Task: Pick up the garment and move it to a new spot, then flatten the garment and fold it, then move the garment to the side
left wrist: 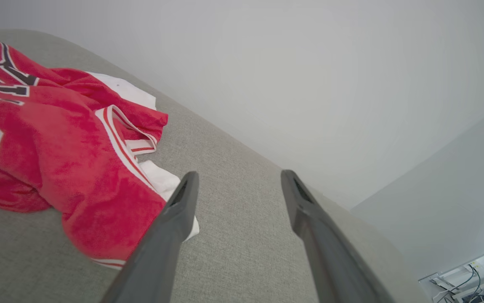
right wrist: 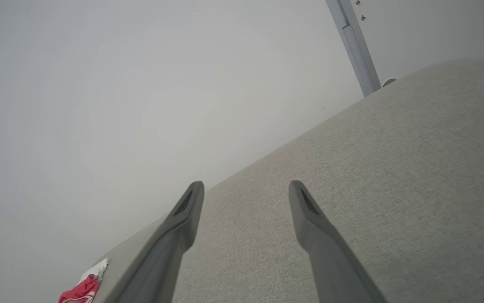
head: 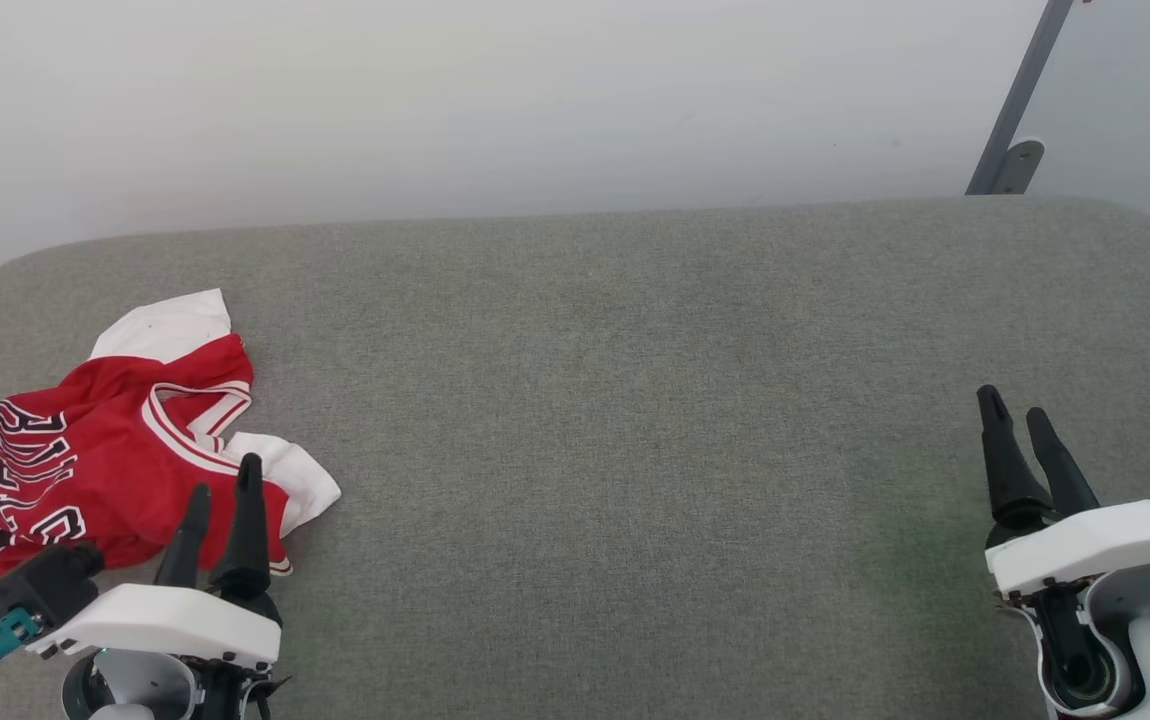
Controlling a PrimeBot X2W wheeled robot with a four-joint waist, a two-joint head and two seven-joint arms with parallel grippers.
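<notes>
1. In the head view the grey cushion spans the frame. Its far edge runs across the upper third against a pale wall and curves down at the upper left and upper right corners.
2. A grey post leans in the upper right corner, behind the cushion's far edge.
3. The middle and right of the frame are bare cushion, a wide stretch between the two grippers.
4. The garment lies crumpled at the left of the frame, close to the cushion's rounded left corner. Its left end reaches the frame's left edge.
5. The left gripper is at the lower left with its jaws wide apart and nothing gripped. In the left wrist view bare cushion shows between the fingers.
6. In the head view its fingertips overlap the garment's lower right edge. In the wrist view the finger on the left crosses a white sleeve. I cannot tell whether it touches the cloth.
7. The right gripper is at the lower right, well apart from the garment. Its jaws are also spread wide and hold nothing, with bare cushion beyond them.
8. The heap's long axis runs roughly left to right across the frame.
9. The black lettering is at the left end. The striped neck trim sits toward the right and opens to the upper right.
10. One white sleeve sticks out at the top of the heap, and the other lies at its right end, just beside the left gripper.
</notes>
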